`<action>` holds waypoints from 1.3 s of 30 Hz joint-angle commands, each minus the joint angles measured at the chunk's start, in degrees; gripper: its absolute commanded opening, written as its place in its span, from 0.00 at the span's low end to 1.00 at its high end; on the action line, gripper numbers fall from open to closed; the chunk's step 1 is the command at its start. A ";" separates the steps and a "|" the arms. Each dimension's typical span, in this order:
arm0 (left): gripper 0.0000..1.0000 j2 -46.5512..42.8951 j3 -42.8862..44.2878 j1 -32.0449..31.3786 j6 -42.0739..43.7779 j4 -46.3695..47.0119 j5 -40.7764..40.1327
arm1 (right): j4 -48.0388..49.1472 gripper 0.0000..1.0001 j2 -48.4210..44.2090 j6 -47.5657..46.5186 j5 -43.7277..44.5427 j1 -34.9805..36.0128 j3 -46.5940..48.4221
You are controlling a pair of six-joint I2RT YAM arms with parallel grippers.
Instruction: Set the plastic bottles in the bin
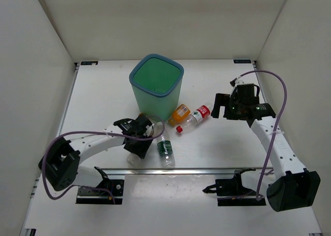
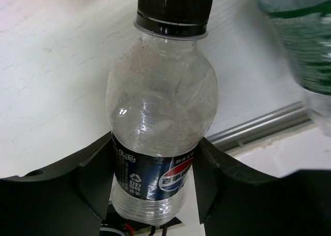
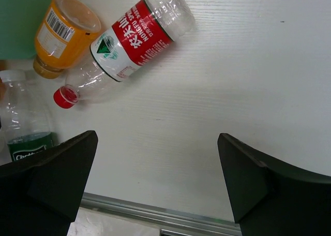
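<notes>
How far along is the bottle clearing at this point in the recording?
Done: nothing evident; the top view shows no bottle inside the bin. In hand: the left end effector is shut on the blue-labelled bottle. Left: the green-labelled bottle, orange bottle and red-labelled bottle lie on the table; the right end effector is open, holding nothing.

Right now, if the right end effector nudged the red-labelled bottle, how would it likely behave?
The red-labelled bottle lies on its side and is round-bodied, so it would probably roll, unless the orange bottle close beside it stops it. It looks clear and empty, so it is likely light and easily shoved. Its thin walls may dent under a squeeze.
</notes>
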 commanded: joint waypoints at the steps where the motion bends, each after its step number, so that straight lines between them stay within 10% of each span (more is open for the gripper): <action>1: 0.48 -8.05 1.27 0.50 0.69 -0.54 1.23 | 2.25 0.99 -2.08 1.74 -1.54 -1.12 -1.54; 15: 0.45 -31.28 22.46 5.15 2.88 16.66 0.10 | 9.98 0.99 3.35 9.12 -0.59 1.42 -3.21; 24: 0.53 -12.75 27.02 6.21 1.39 48.65 -19.67 | 16.04 0.99 5.12 14.66 5.31 4.84 -5.14; 31: 0.63 0.09 34.24 8.94 1.48 48.33 -22.04 | 21.13 0.99 5.99 19.23 6.98 3.18 -7.96; 34: 0.98 2.37 35.73 8.94 0.97 44.22 -20.73 | 23.07 0.99 8.62 21.34 11.36 4.32 -7.79; 39: 0.99 3.88 39.86 6.65 2.27 34.55 -21.25 | 25.01 0.99 14.42 23.63 13.13 5.99 -6.20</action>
